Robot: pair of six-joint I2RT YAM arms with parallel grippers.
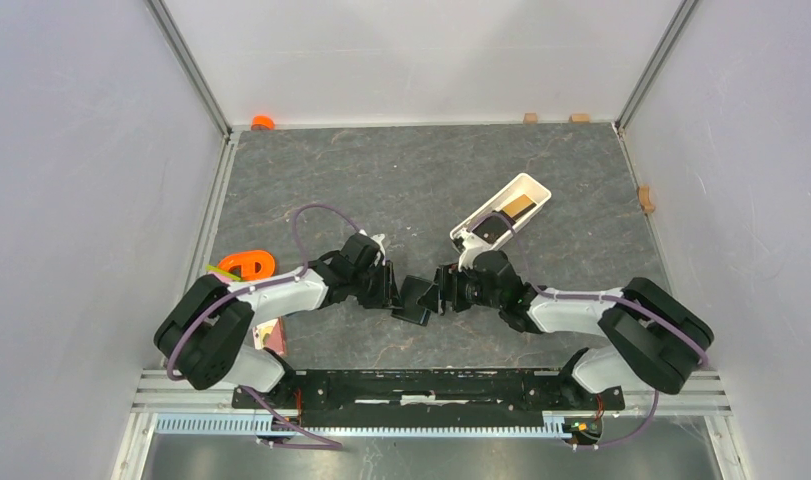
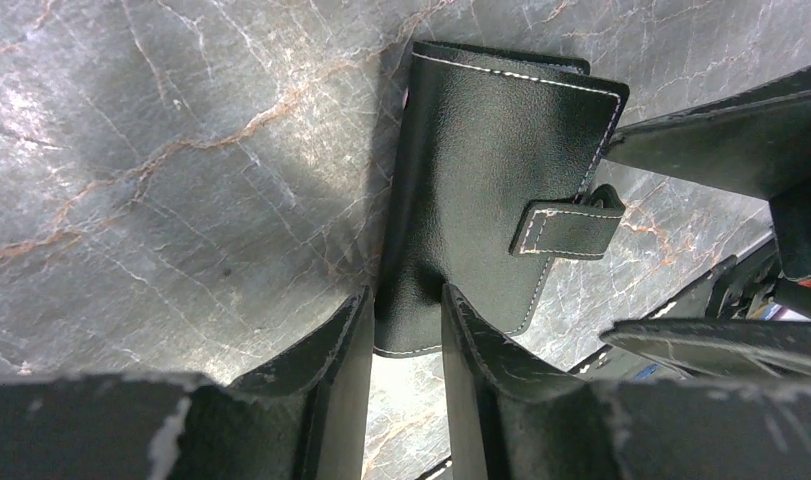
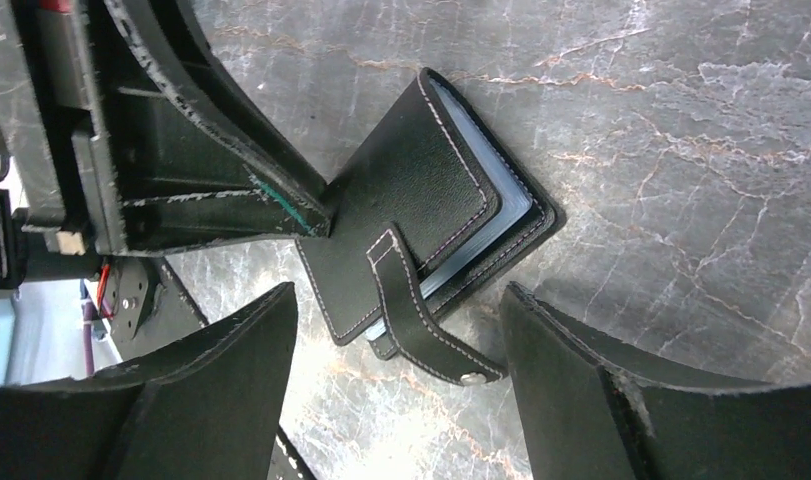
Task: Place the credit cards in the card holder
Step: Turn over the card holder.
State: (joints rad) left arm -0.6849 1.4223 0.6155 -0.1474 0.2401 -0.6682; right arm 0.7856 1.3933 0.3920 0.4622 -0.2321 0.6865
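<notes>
Card holder lies on the desk just between the two hands, which meet over it tip to tip. The left hand has its fingers standing narrow around one corner of the black leather cover. One finger sits at the folded edge and the other lies over the face of the cover. Whether they really pinch the leather or only touch it, I cannot tell.

The right hand is spread wide and holds nothing. The strap with the metal snap lies in the gap between its fingers, with the snap end close to one finger. The rest of the holder is just beyond its fingertips. The holder is folded almost shut, and pale blue layers show at its open side, the side away from the left hand.

A white tray lies on the far side of the right hand, close to its wrist. In it are a tan card and a black card.
</notes>
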